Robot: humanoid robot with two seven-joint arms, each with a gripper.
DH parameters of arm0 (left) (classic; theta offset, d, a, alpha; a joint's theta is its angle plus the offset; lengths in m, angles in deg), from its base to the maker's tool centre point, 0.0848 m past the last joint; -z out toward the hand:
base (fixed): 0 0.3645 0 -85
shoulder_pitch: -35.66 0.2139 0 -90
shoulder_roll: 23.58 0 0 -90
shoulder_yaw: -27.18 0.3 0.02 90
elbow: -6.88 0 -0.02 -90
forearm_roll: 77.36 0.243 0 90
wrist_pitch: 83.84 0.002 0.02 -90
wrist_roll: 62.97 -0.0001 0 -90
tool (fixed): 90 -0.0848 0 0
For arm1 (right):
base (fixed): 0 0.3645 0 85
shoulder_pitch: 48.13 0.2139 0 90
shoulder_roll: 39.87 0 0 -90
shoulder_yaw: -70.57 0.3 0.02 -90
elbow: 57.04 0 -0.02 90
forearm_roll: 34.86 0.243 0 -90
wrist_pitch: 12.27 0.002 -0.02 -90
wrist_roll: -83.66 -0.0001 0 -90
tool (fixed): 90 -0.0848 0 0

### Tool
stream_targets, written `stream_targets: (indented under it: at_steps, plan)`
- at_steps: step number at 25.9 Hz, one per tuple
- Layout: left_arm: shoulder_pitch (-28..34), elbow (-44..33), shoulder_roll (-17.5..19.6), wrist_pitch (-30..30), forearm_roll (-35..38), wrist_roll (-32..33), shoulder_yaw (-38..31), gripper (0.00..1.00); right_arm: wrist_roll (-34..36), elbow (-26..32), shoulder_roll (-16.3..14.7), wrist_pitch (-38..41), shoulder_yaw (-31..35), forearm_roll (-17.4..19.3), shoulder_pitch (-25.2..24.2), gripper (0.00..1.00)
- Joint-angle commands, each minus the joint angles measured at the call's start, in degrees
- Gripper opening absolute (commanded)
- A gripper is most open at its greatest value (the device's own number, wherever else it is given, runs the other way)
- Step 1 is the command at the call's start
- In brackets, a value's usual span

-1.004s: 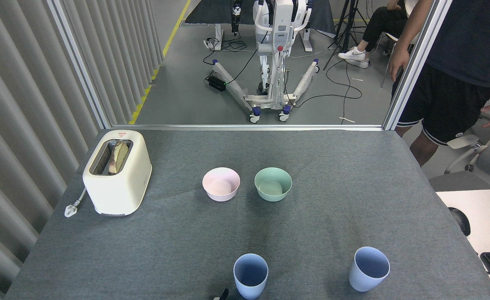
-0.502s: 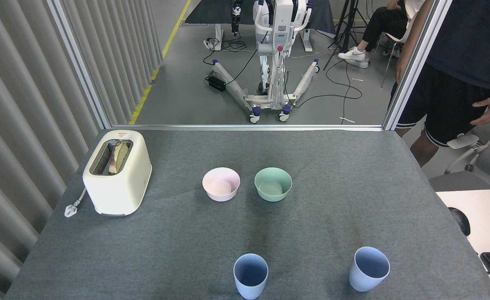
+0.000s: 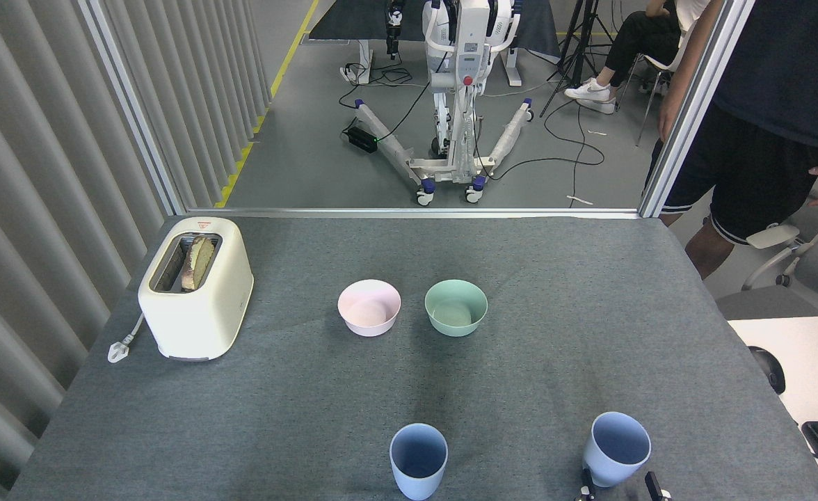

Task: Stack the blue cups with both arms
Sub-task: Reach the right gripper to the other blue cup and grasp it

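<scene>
Grey cloth table [image 3: 311, 417] before us, our right gripper [image 3: 618, 487] rises spread and empty beneath the right blue cup [image 3: 615, 449], left blue cup [image 3: 419, 460] leftward; we should close squarely around its wall.

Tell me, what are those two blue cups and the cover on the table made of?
Both blue cups look like matte plastic: smooth, even pale colour, thin rims, no shine. The table cover seems to be grey felt-like fabric, finely speckled, with faint creases.

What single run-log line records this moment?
left gripper: not in view | right gripper: open, straddling right blue cup | left blue cup: untouched | stack: not started
</scene>
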Motion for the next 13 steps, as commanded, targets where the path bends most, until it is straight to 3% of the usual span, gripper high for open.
stream_targets:
  at_steps: [1,10,13]
  plan:
    - [0.0,0.0,0.0,0.0,0.0,0.0,-0.1,1.0,0.1,-2.9,-0.5,0.0,0.0,0.0,3.0,1.0]
    - [0.0,0.0,0.0,0.0,0.0,0.0,-0.1,1.0,0.1,-6.5,-1.7,0.3,-1.0,-0.1,5.9,1.0]
    - [0.0,0.0,0.0,0.0,0.0,0.0,-0.2,1.0,0.1,-7.3,-1.6,0.2,-1.3,-0.1,6.8,0.95]
